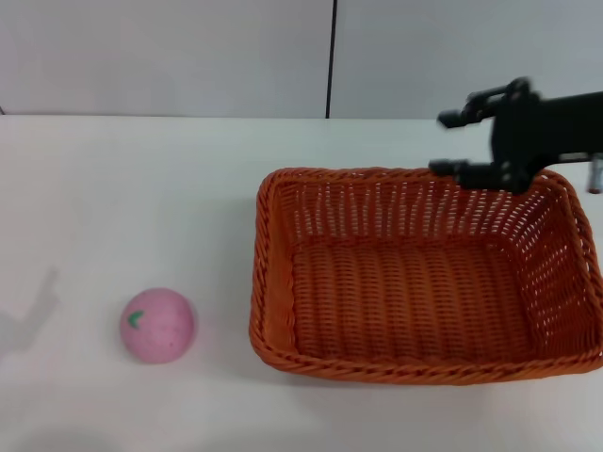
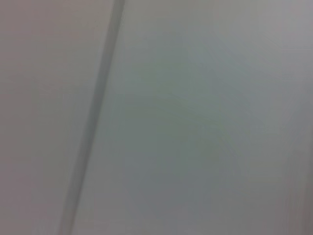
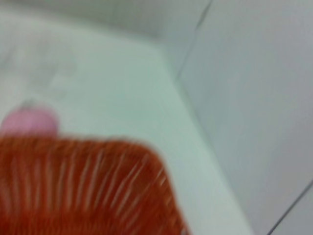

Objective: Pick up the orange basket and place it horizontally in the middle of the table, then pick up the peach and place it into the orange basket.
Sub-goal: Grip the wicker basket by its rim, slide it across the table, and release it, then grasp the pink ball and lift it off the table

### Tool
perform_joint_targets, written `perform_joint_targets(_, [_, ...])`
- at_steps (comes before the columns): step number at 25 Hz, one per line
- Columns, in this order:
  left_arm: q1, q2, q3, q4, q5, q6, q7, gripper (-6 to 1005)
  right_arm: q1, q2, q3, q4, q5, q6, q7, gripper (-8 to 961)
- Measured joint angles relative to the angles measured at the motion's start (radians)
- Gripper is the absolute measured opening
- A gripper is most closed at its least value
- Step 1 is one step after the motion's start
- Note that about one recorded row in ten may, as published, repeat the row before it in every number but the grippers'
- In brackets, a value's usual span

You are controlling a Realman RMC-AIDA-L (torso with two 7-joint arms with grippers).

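1. Basket first: a large rectangular orange woven basket [image 1: 424,282] with sloping openwork sides and a braided rim is sitting on the wide white flat table [image 1: 141,188], filling the centre-right and lower right of the head view, long side running across the frame, with nothing lying inside it.
2. The small pink speckled ball-shaped peach [image 1: 157,325] with a green leaf mark is resting on the table in the lower left of the head view, well apart from the basket's left rim.
3. The black right gripper [image 1: 450,143] is reaching in from the right edge of the head view, hovering in the upper right of the frame over the basket's far rim near its far right corner. Its two fingers are standing apart, one above the other, with nothing between them; whether the lower finger is touching the rim cannot be told.
4. The right wrist view is showing a blurred stretch of the orange basket [image 3: 83,191] along its bottom, the pink peach [image 3: 29,121] just beyond it, and the white table [image 3: 122,98].
5. The left gripper is appearing in none of the views; the left wrist view is showing only a grey surface crossed by a dark line.
6. A grey wall [image 1: 170,56] with a thin black vertical line [image 1: 332,56] is running behind the table, along the top of the head view.
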Motion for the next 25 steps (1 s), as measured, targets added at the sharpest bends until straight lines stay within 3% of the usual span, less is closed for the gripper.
perform_joint_targets(1, [-0.01,0.012,0.05,0.027,0.005,-0.022,-0.017,824,0.0,0.0,0.0,0.0,0.0,0.0,0.0,530])
perform_joint_targets(4, [-0.035,0.034,0.172,0.085,0.008,-0.06,-0.075,824,-0.11,0.001,0.034,0.026,0.292,0.008,-0.007,530])
perform_joint_targets(5, [-0.035,0.034,0.172,0.085,0.008,-0.06,-0.075,824,-0.182,-0.001,0.055,0.104,0.514,-0.007,-0.053,530])
perform_joint_targets(6, [-0.057,0.043,0.254,0.128,0.009,-0.073,-0.128,824,-0.182,-0.001,0.055,0.104,0.514,-0.007,-0.053,531])
perform_joint_targets(9, [-0.083,0.039,0.318,0.179,0.009,-0.068,-0.158,824,-0.239,-0.006,0.088,0.289,0.764,-0.089,-0.167,531])
perform_joint_targets(10, [-0.105,0.024,0.358,0.22,0.009,-0.056,-0.175,824,-0.248,-0.007,0.135,0.414,0.848,-0.165,-0.226,531])
perform_joint_targets(11, [-0.125,0.008,0.392,0.249,0.009,-0.041,-0.188,824,-0.248,-0.007,0.135,0.414,0.848,-0.165,-0.226,531])
perform_joint_targets(15, [-0.175,-0.023,0.486,0.282,0.009,0.03,-0.205,824,-0.252,-0.008,0.228,0.585,0.851,-0.272,-0.263,530])
perform_joint_targets(20, [-0.205,-0.032,0.603,0.258,0.009,0.116,-0.222,823,-0.268,-0.009,0.242,0.616,0.836,-0.284,-0.284,531])
perform_joint_targets(25, [-0.208,-0.037,0.646,0.221,0.005,0.204,-0.216,823,-0.275,-0.009,0.242,0.631,0.822,-0.285,-0.291,531])
